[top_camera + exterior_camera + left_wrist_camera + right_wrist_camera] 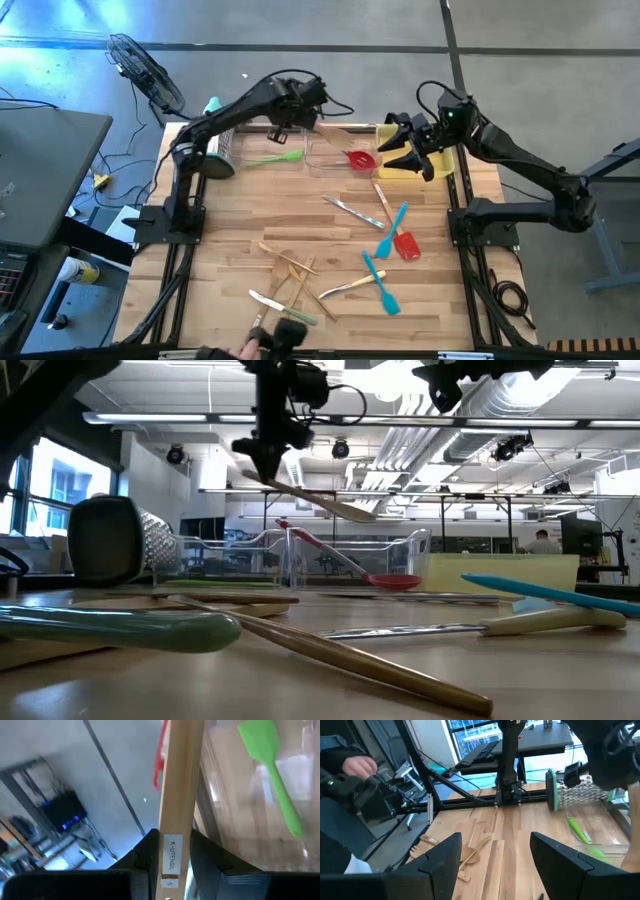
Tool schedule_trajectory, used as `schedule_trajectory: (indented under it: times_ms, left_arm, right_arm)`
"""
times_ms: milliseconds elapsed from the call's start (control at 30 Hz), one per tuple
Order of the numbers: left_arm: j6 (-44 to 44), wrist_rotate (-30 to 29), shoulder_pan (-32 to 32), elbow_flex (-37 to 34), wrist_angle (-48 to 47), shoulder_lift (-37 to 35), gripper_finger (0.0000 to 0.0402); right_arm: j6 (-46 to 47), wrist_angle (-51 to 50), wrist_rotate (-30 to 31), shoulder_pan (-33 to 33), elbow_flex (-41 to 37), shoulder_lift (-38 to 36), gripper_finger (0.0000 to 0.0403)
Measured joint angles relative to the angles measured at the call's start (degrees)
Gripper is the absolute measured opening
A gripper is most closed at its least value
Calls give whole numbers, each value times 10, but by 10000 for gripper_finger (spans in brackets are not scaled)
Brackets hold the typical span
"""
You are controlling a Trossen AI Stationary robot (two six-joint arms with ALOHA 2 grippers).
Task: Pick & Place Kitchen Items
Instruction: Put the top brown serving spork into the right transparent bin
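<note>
Wooden utensils, silicone spatulas and small knives lie scattered over the table [250,215] from its centre toward 6 o'clock. The left gripper [300,108] hangs above the far edge near 12 o'clock, its jaws narrowed onto the handle of a pale wooden spoon [180,795]; the low view shows that spoon [320,500] tilted in the air above the clear tray [350,555]. A label on the handle reads "K-UTENSIL". A red spoon [358,159] leans in the clear tray, and a green spatula [272,157] lies at 11 o'clock, between the tray and the box grater [222,150], which lies on its side.

The right gripper [418,150] hovers over the yellow tray [392,170] at about 1 o'clock, jaws wide with nothing between them. Two blue spatulas [390,232] and a red spatula [402,240] lie toward 4 o'clock, with a metal knife [345,208] near the centre. Wooden forks and spoons [290,272] cluster toward 6 o'clock. A person's hand [357,766] shows beyond the near table edge.
</note>
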Motion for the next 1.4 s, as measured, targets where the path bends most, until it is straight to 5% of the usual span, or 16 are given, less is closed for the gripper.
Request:
schedule_trajectory:
  times_ms: [700, 1300, 1400]
  left_arm:
    - [52, 45, -25, 8, 79, 76, 78]
    - [-16, 69, -27, 8, 61, 105, 78]
    - [-26, 80, -28, 8, 61, 105, 107]
  right_arm:
    - [-17, 0, 17, -21, 0, 0, 229]
    - [-16, -5, 14, -21, 0, 0, 229]
    - [-15, -5, 14, -21, 0, 0, 229]
